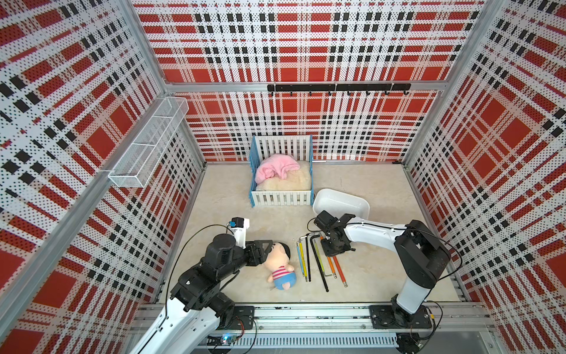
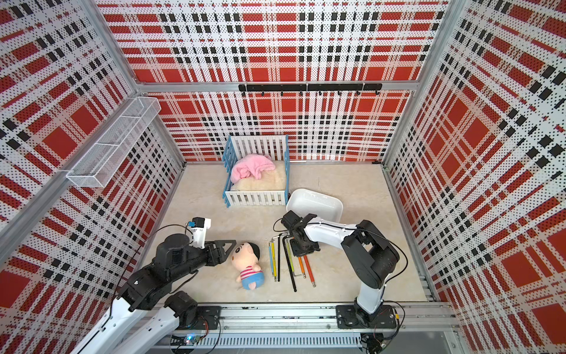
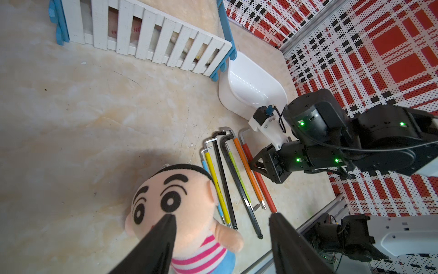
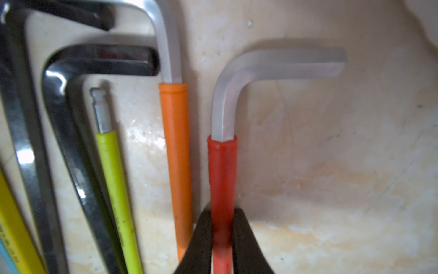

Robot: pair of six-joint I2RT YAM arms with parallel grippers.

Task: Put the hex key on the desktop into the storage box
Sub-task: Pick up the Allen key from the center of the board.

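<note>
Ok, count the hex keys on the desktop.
7, in one row on the desktop beside the plush doll: blue key, yellow key, thin black key, thick black key, lime key, orange key, and red key, pinched by the right gripper. None seems hidden.

In both top views the stereo head looks steeply down from above the 6 o'clock edge of the worktop [image 1: 226, 196] [image 2: 202, 199], facing 12 o'clock; the two fields are nearly identical, shifted slightly sideways. The left wrist view, low behind the left end effector [image 3: 221, 215], faces 3 o'clock across the row of hex keys [image 3: 238, 182] to the right end effector [image 3: 254, 166]. The right wrist view, very close to the worktop, looks down on the keys' bent ends; the red-sleeved hex key [image 4: 222, 170] appears in every view.
</note>
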